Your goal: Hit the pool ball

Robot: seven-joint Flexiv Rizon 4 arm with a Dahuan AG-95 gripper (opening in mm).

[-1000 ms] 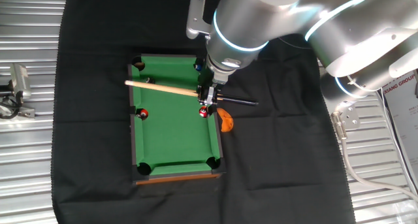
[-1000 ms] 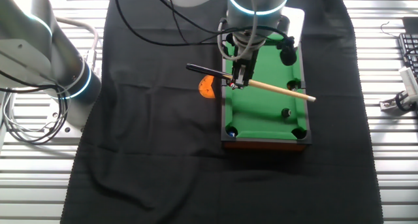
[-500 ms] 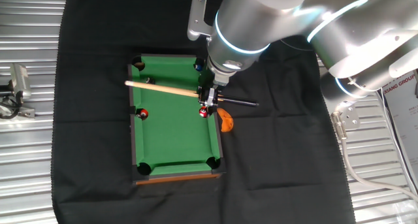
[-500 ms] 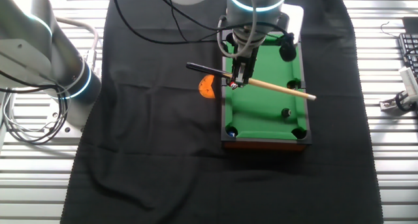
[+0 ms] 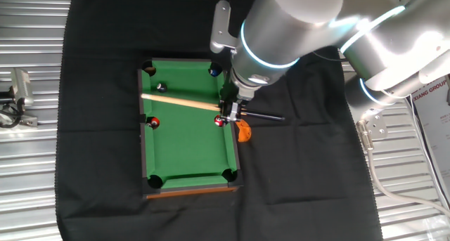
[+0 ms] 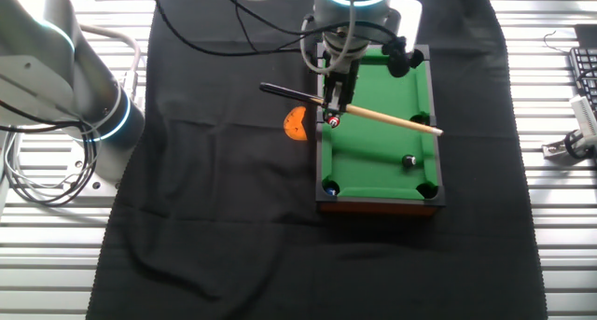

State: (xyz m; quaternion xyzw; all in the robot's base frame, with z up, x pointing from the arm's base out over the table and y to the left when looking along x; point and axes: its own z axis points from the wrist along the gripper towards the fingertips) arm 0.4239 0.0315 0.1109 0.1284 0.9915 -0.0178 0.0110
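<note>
Over the green pool table [image 5: 186, 146], the end effector [image 5: 229, 109] clenches the cue [image 5: 179, 101]; its tip lies beside the pool ball [image 5: 160, 88], so a thrust risks missing

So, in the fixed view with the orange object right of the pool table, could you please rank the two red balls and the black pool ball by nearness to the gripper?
1. Red ball at the right rail, just below the gripper.
2. Black pool ball, upper left.
3. Red ball at the left rail; close to second.
</note>
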